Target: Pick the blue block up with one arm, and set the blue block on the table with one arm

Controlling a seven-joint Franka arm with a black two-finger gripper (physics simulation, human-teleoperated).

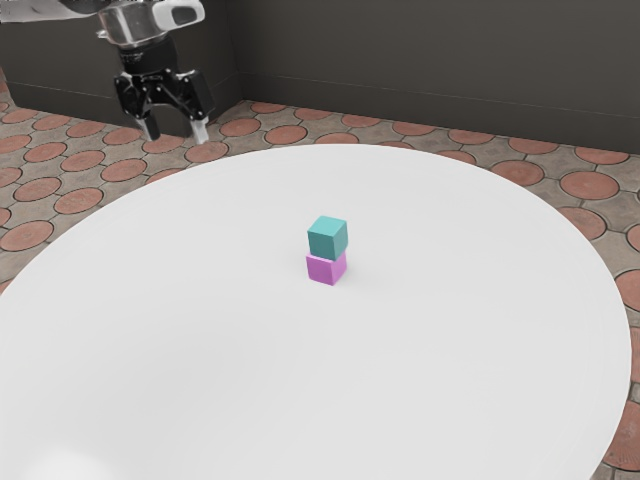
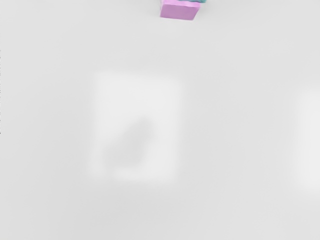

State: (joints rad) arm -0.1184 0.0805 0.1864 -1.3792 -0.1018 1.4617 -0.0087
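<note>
- Resting atop a magenta cube (image 1: 324, 269): the teal-blue cube (image 1: 324, 243)
- Beneath both: round white surface (image 1: 450, 350)
- Black, pale-tipped fingers (image 1: 199, 131): spread open, well apart from the cubes

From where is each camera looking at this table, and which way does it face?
Exterior view: it sits at the arm's side, above table height, facing down across the white round table; the arm's end and the open pincer show at its upper left.
Wrist view: it rides on the arm, by the pincer, facing down at the tabletop, apparently at a slant.
Shared: both show the table, the pink block and the blue block on it, though the wrist view catches just a sliver of blue.
</note>
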